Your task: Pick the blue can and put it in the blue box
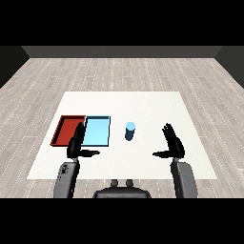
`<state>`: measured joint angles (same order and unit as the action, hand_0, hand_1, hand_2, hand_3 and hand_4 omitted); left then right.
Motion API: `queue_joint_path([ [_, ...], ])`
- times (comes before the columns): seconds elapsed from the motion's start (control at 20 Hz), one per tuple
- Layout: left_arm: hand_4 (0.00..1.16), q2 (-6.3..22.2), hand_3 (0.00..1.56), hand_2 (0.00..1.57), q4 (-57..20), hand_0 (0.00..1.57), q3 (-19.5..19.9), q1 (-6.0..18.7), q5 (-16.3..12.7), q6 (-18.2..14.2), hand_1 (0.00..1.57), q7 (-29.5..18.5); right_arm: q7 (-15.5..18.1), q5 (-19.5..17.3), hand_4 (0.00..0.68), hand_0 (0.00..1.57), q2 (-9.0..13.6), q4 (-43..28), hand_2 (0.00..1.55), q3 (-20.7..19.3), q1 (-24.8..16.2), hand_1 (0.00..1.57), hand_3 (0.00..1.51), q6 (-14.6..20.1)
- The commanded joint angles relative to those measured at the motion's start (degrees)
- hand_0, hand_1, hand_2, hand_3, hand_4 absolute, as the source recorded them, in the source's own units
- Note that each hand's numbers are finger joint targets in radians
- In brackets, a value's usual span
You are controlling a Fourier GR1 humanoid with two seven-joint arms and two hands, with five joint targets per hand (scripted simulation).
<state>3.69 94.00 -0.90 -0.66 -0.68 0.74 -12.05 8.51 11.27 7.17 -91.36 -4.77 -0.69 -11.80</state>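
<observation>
- Blue cylindrical can (130,130) is standing upright on the white surface (143,105), just right of the light blue tray (97,131).
- Both black hands, left (76,145) and right (173,144), are hovering with fingers released, grasping nothing.

You could not see the near right corner of the red tray (66,129) or the near left corner of the light blue tray (97,130), because the left hand (76,145) covered both. Any marking on the blue can (130,131) was too small to tell.
</observation>
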Motion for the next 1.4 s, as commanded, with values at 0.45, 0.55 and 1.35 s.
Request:
queue_joint_path([
  [0.45,0.0,-0.31,0.0,0.0,4.38,0.0,1.41,-5.51,-1.87,2.98,0.0,-7.24,5.41,3.79,0.0,0.0,0.73,5.78,0.0,-3.7,0.11,0.0,0.0,-6.73],
  [0.55,0.0,1.45,0.0,0.0,-6.53,0.0,5.85,1.77,-4.09,4.87,0.0,-11.04,3.52,4.37,0.0,0.0,-0.01,7.42,0.0,-3.4,3.92,0.0,0.0,-5.4],
  [1.35,0.0,0.97,0.0,0.0,3.58,0.0,4.41,-2.74,-4.41,5.34,0.0,-6.21,-0.03,5.61,0.0,0.0,-5.31,21.26,0.0,-2.46,17.37,0.0,0.0,1.88],
])
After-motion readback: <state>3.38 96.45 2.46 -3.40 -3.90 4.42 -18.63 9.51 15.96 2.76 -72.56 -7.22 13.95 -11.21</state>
